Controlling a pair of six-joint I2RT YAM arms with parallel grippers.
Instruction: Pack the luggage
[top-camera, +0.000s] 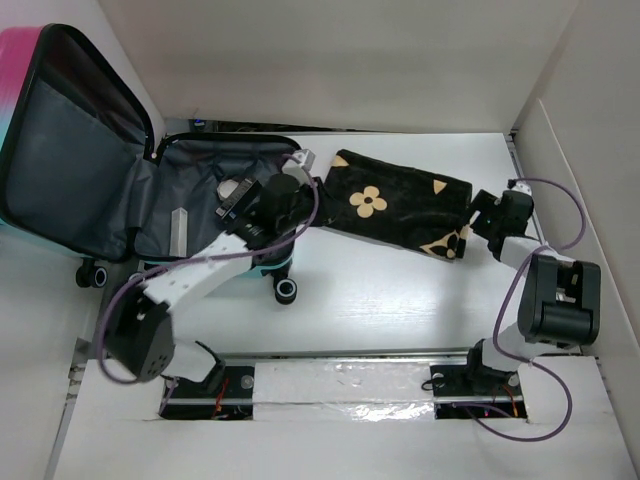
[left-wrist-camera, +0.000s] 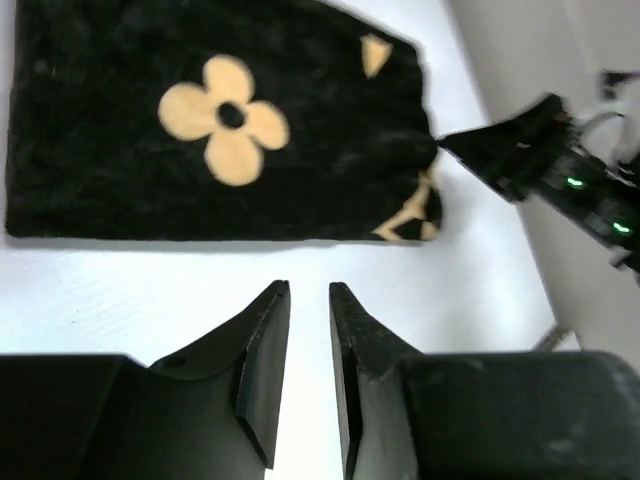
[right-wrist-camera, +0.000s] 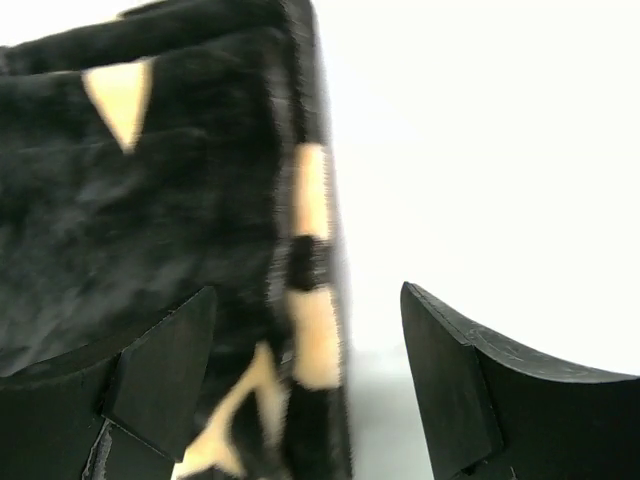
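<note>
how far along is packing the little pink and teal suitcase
Done: the pink-to-teal hard-shell suitcase lies open. In hand: the right gripper stands open astride one end of the folded black cloth with tan flower, not yet gripping. The left gripper, narrowly open, holds nothing. Left: the cloth lies on the white table, outside the case; load it, then close up.

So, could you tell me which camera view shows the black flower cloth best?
Top external: the cloth appears nearly whole. The left wrist view cuts off one edge; the right wrist view shows only a blurred end.
</note>
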